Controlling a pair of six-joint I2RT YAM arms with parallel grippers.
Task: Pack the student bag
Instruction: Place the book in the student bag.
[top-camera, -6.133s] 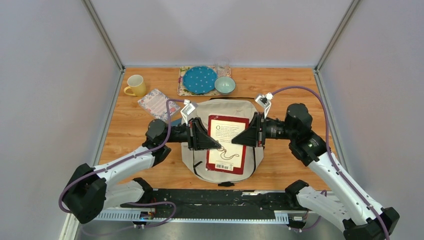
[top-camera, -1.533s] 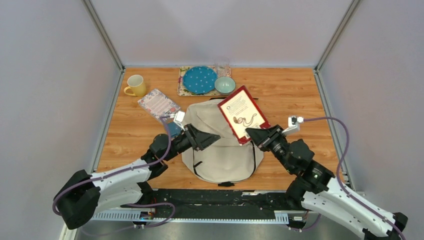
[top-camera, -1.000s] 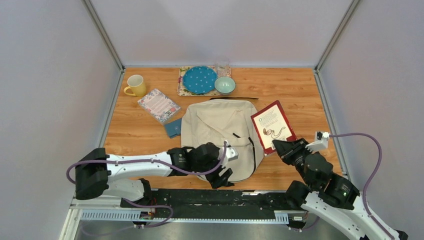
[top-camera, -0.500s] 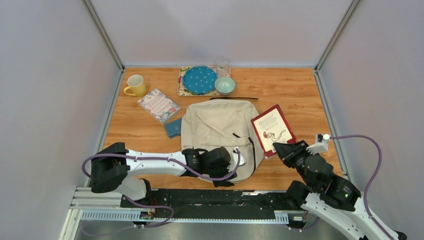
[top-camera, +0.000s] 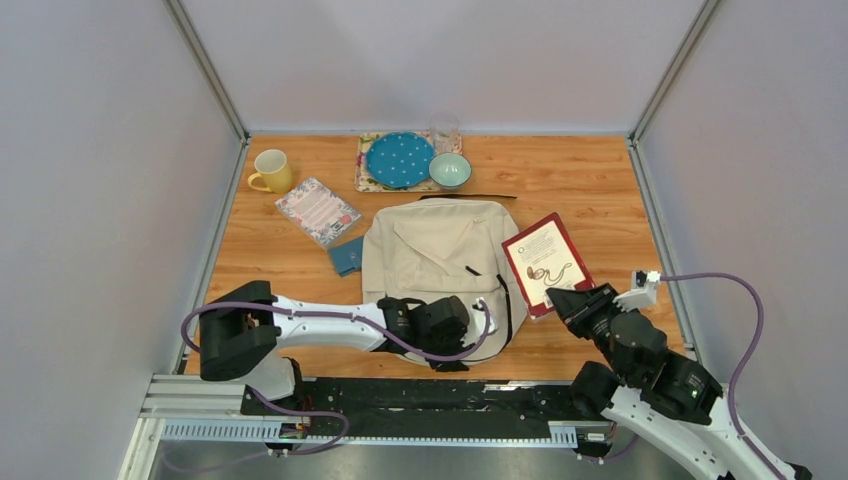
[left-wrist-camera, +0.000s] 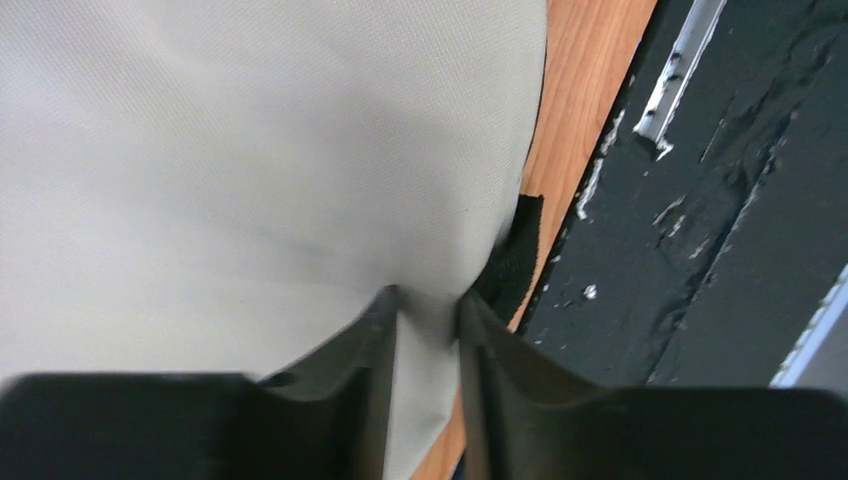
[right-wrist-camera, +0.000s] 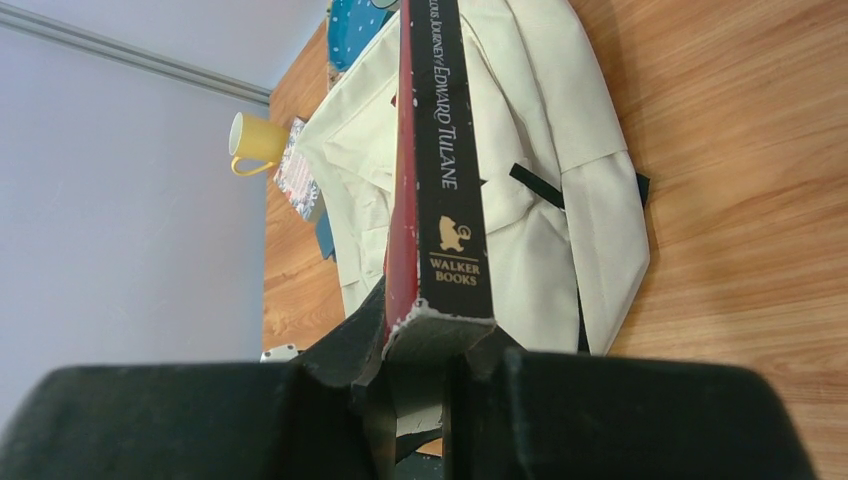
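The student bag (top-camera: 435, 255), a cream backpack with black straps, lies flat in the middle of the table. My left gripper (top-camera: 447, 352) is at the bag's near edge, closing on a fold of its cream fabric (left-wrist-camera: 250, 150), beside a black strap tab (left-wrist-camera: 515, 255); the fingertips are still apart in the left wrist view (left-wrist-camera: 425, 310). My right gripper (top-camera: 558, 297) is shut on the bottom of a red book (top-camera: 543, 260) and holds it tilted up, just right of the bag. In the right wrist view the book's black spine (right-wrist-camera: 440, 150) rises from the gripper (right-wrist-camera: 430, 335), with the bag (right-wrist-camera: 540, 200) behind it.
A yellow mug (top-camera: 270, 170), a floral notebook (top-camera: 317, 210) and a small blue case (top-camera: 348, 256) lie left of the bag. A blue dotted plate (top-camera: 399, 159), a bowl (top-camera: 450, 170) and a glass (top-camera: 444, 131) stand at the back. A thin dark stick (top-camera: 470, 197) lies behind the bag.
My right gripper carried the book off the bag to its right side and lowered it. My left arm came down to the bag's near edge and is closing on its fabric.
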